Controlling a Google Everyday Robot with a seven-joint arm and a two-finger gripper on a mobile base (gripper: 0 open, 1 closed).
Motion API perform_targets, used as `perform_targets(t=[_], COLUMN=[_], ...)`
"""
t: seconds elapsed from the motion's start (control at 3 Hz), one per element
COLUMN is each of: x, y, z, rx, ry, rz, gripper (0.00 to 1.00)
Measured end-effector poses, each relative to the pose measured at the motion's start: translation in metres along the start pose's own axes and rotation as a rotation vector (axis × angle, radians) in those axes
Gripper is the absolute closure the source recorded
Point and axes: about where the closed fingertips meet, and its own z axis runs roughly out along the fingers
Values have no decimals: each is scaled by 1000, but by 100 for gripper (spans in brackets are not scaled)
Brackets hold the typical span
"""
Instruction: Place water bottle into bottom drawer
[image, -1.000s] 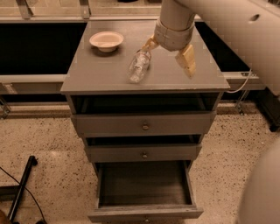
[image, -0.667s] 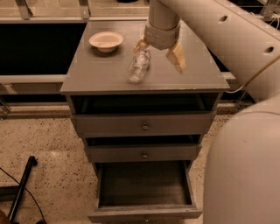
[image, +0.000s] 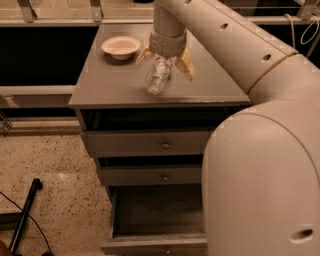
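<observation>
Water bottle (image: 156, 76) lies on its side on the cabinet top (image: 107, 82), about mid-surface. One end points twd the front edge, the other runs up under the gripper (image: 165, 59). The gripper hangs right over that far end w/ jaws open, one finger (image: 186, 64) on each side of the bottle. It straddles the bottle but isn't clamped; can't tell if the pads touch it. Prob. lined up this way for a pinch across the body, since a round bottle lying flat would roll if nudged from one side.

Bottom drawer (image: 155, 214) is pulled out below, floor bare where visible; its right part is hidden behind the robot arm (image: 260, 165). The 2 upper drawers (image: 150, 143) sit further in, so they don't cover it. Still, the carry likely has to clear the top's front edge, then drop down past them. Cream bowl (image: 121, 47) is back-left, well apart, no obstacle. Black rod (image: 26, 216) on the floor at left, out of the way.
</observation>
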Motion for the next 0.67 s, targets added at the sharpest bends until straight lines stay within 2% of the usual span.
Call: perform_targets(t=[0.33,0.67], x=[-1,-3], y=[-17,-24], z=[17,33], rx=[4,-12], ry=[-15,-40], rz=[-40,-57], gripper=[11,21])
